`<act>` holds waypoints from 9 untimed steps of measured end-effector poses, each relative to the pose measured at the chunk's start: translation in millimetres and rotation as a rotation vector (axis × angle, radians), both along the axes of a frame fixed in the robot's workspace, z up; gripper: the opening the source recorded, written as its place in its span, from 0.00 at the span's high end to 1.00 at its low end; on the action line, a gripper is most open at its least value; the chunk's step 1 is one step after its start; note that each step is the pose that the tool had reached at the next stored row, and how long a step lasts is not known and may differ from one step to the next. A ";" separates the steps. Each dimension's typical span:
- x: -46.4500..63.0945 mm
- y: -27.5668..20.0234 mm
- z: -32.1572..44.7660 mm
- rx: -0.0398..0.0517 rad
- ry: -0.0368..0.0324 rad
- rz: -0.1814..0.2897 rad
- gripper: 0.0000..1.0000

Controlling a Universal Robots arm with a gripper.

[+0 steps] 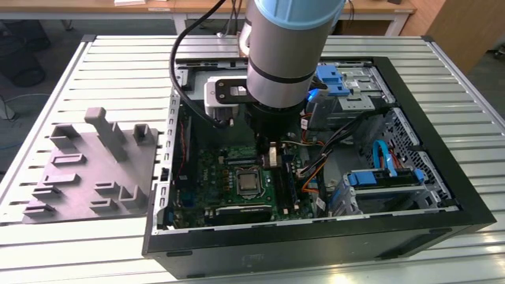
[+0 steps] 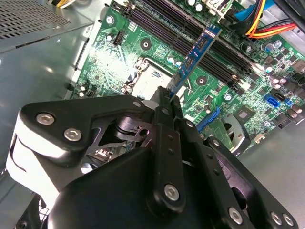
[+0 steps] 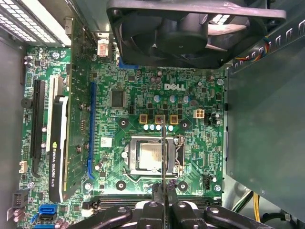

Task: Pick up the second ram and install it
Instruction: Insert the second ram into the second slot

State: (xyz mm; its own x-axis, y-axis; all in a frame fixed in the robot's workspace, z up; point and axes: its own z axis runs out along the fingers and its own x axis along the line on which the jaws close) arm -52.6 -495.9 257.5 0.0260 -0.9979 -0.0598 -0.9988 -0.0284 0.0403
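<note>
Jaws pinching second ram [image 2: 194, 58] near its middle, an end sticking out on each side over green motherboard [image 2: 143, 45] inside open PC case [image 1: 442, 195]. In first wrist view, second ram [image 3: 163, 152] edge-on, crossing CPU socket [image 3: 145, 160]. In second wrist view, far end near long black slots [image 2: 164, 24]; seated or not, can't tell. Case on slatted surface [image 1: 118, 65]

Both wrist views behind hand [image 3: 163, 192], over motherboard [image 3: 205, 143]

open room for claw [image 2: 167, 98] above cpu socket [image 3: 152, 157]; fan [image 3: 195, 33], graphics card [image 3: 59, 148], cables [image 2: 267, 21] crowd sides.
</note>
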 end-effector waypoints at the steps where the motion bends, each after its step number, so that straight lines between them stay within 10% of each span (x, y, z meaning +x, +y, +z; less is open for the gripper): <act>1: 0.0 0.0 0.0 0.0000 0.0000 0.001 0.86; 9: 0.0 0.0 0.0 0.0000 -0.0001 0.051 0.86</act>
State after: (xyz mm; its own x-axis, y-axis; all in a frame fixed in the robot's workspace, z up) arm -52.6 -495.9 257.5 0.0770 -0.9952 -0.0598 -0.9960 -0.0795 0.0402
